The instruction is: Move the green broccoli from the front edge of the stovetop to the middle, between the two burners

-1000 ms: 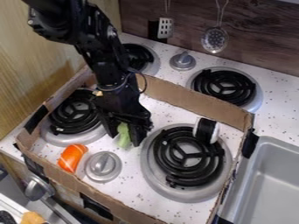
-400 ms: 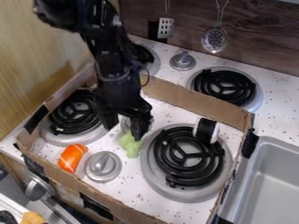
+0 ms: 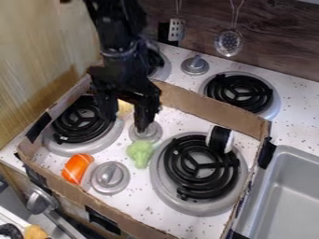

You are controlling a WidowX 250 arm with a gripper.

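Sink (image 3: 283, 200) — cropped, lower right

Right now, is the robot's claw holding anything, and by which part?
Nothing is held. The claw hangs open, and the soft-green toy lies below it on the white stovetop.

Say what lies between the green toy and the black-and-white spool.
In the camera view, part of a coil burner lies between the green toy and the spool.

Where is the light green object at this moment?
The light green object lies left of centre in the camera view, just left of the large front burner, below the open gripper.
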